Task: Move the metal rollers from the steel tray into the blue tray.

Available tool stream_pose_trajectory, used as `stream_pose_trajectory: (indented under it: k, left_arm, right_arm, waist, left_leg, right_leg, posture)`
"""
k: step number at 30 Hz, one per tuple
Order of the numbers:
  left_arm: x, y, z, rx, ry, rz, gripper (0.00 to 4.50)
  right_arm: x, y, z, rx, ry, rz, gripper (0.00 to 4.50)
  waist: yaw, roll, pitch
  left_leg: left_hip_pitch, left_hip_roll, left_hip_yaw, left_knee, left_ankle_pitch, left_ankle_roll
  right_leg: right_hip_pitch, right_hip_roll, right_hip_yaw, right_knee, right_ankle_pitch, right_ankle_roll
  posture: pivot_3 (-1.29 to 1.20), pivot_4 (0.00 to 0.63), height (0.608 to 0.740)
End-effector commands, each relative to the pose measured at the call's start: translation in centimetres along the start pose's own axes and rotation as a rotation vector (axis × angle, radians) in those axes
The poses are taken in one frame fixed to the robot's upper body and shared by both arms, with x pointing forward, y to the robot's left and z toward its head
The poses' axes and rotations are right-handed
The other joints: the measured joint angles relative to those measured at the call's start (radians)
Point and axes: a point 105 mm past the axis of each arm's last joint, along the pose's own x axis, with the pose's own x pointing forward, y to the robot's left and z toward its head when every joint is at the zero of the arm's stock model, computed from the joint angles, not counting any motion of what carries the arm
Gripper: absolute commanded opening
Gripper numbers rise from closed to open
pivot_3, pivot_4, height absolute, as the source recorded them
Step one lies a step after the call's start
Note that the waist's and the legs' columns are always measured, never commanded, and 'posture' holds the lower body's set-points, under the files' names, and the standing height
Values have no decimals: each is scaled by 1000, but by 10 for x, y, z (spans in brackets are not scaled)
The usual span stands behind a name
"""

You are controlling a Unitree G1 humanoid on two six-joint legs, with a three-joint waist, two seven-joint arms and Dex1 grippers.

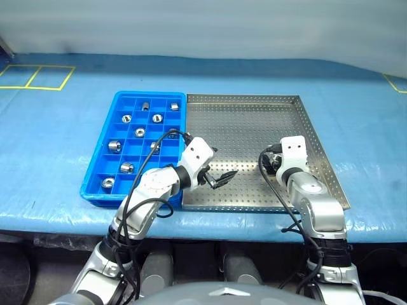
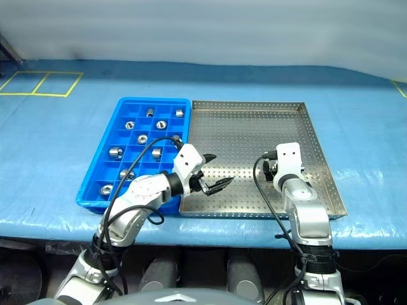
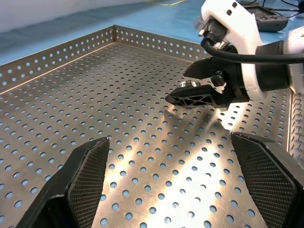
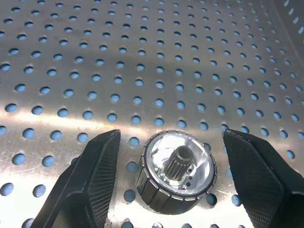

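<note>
Last roller (image 4: 176,172) sat on steel tray (image 1: 254,114), right-front part, between fingers (image 4: 92,183) of my right gripper (image 1: 275,164). Gripper spread wide, gaps both sides, nothing gripped. Left gripper (image 1: 219,179) open, empty, low over tray near its left-front edge. Other rollers (image 1: 140,132) already in blue tray (image 1: 102,152).

Risks as I judged: roller not centred, nearer one finger; uneven closing could push it or tip it, then it rolls off.

Roller stood on end, axis roughly vertical, toothed hub facing up.
</note>
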Motion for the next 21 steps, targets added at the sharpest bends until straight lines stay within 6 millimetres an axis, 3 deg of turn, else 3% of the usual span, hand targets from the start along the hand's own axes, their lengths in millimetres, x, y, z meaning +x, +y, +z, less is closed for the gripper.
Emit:
stream_pose_trajectory:
  k: [1, 4, 8, 15, 21]
  left_arm:
    - [-3, -10, 16, 30, -60, -54, 4447]
    - [-4, -10, 15, 31, -58, -61, 4500]
    - [-5, -9, 15, 36, -52, -51, 4500]
    - [-14, 12, 15, 17, -54, 75, 4500]
    - [-49, 44, 5, 22, 14, 307, 4500]
  right_arm:
    - [1, -5, 9, 29, -32, -24, 3622]
    - [2, -5, 7, 43, -22, -26, 3061]
    - [1, -1, 9, 51, -36, -11, 1818]
    - [-4, 19, 34, -5, -138, 76, 1729]
    - [-37, 94, 76, -143, -335, 486, 1729]
  waist:
    - [-1, 0, 0]
    - [1, 0, 0]
    - [1, 0, 0]
    - [0, 0, 0]
    - [1, 1, 0]
  left_leg:
    - [0, 0, 0, 0, 0, 0]
    - [0, 0, 0, 0, 0, 0]
    - [0, 0, 0, 0, 0, 0]
    - [0, 0, 0, 0, 0, 0]
    - [1, 1, -1, -2, 0, 0]
  right_leg:
    - [0, 0, 0, 0, 0, 0]
    - [0, 0, 0, 0, 0, 0]
    - [0, 0, 0, 0, 0, 0]
    - [0, 0, 0, 0, 0, 0]
    - [-1, 1, 0, 0, 0, -1]
  posture:
    - [117, 150, 740]
    - [118, 150, 740]
    - [121, 150, 740]
    - [139, 150, 740]
    - [188, 150, 740]
